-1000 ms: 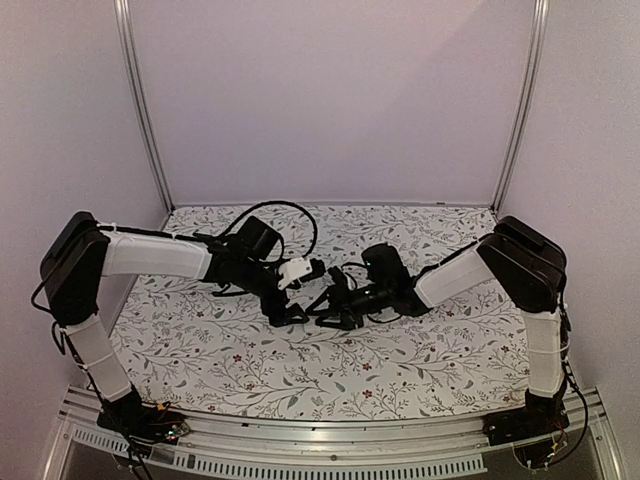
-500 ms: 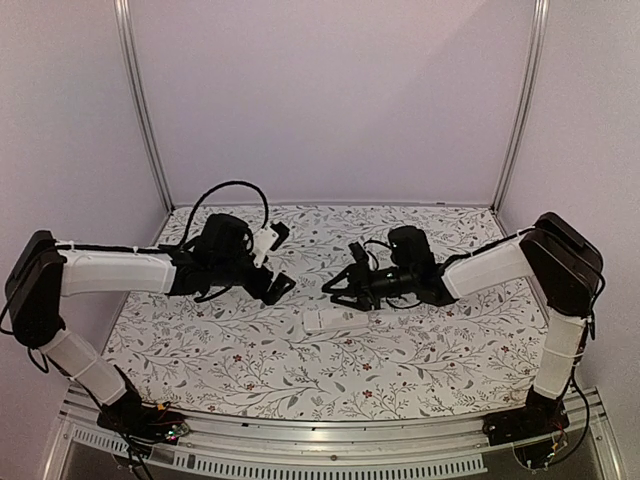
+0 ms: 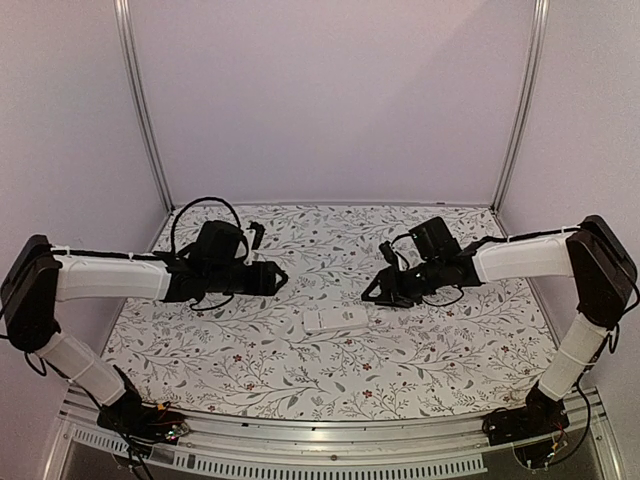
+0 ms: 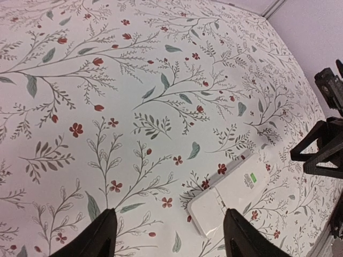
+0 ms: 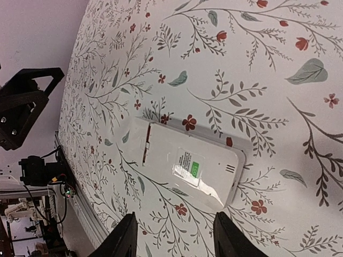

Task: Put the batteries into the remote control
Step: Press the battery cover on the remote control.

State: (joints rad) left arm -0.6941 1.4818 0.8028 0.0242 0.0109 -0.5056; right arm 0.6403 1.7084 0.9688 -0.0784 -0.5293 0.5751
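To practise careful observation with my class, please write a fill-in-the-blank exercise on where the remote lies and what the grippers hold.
1. The remote control lies flat on the ___.
2. It rests ___ the left gripper and the right gripper, touching neither.
3. The small label on its upper face is partly ___.
4. Both grippers hold ___.
Missing words: table; between; green; nothing.
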